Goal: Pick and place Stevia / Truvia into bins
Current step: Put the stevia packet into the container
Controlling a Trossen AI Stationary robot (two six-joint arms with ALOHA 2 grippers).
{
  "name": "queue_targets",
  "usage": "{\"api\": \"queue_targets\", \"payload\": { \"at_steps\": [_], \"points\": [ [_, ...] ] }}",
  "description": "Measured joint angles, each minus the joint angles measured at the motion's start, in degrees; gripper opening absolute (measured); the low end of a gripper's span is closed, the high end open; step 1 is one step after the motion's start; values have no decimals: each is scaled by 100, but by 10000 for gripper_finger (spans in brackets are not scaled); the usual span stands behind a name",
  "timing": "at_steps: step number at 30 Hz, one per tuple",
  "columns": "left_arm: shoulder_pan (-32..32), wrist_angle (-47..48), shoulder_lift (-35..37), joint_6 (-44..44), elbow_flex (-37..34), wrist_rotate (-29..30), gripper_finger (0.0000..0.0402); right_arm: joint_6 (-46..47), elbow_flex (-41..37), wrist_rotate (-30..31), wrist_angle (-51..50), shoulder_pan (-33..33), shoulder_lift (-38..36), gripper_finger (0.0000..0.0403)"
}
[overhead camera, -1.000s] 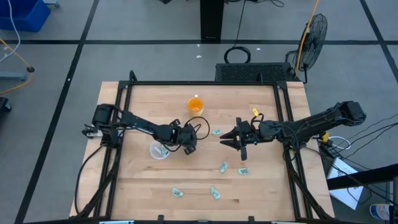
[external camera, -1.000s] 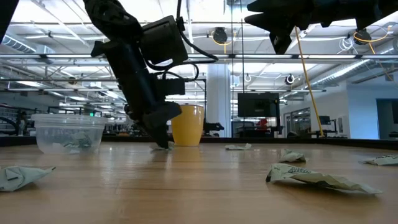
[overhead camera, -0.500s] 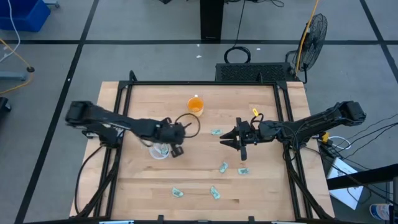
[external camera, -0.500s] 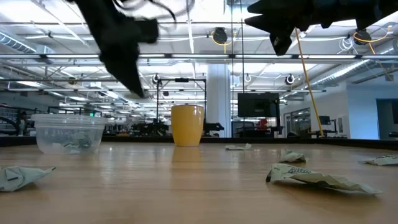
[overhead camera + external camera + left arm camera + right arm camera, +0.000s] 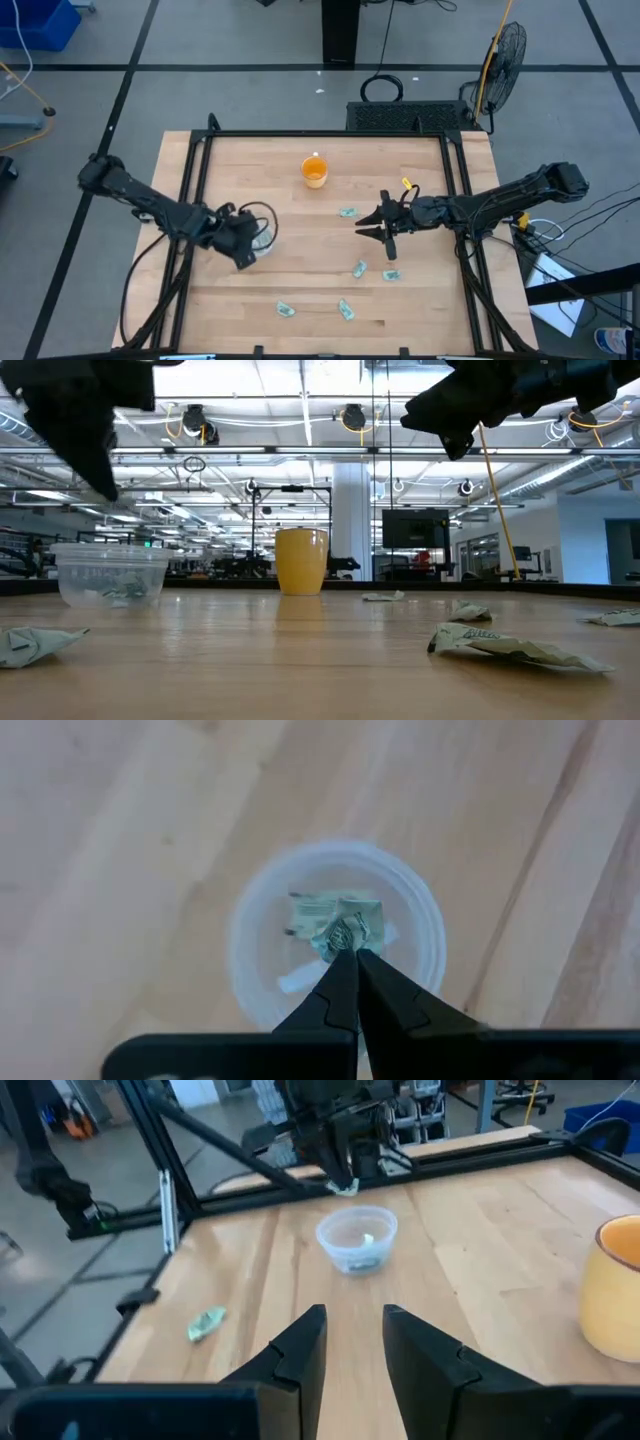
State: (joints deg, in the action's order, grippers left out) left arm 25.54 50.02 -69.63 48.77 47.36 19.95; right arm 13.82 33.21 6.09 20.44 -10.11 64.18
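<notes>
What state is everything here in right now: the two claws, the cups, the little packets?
Left gripper: shut on a packet, above the clear cup.
Right gripper: open, empty, above the table.
Clear cup: upright, packets inside.
Orange cup: upright.
Loose packets: crumpled, lying on the table.

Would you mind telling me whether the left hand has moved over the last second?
Yes. In the high view the left hand has swung from the orange-cup side of the clear cup across it, toward the table's left edge, shut on a packet.

Overhead, table-level, two wrist views.
</notes>
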Motion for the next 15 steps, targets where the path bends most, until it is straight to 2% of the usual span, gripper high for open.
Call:
{"api": "queue_targets", "payload": {
  "at_steps": [7, 10, 15],
  "points": [
    [135, -1355, -2, 256, -1087, -9, 5, 2, -4, 4, -161, 0, 200, 93],
    [57, -1619, -2, 254, -1293, -21, 7, 0, -7, 138, -169, 2, 343, 93],
    [-115, -1718, -2, 162, -1448, -42, 33, 0, -4, 612, -133, 80, 475, 93]
  ]
}}
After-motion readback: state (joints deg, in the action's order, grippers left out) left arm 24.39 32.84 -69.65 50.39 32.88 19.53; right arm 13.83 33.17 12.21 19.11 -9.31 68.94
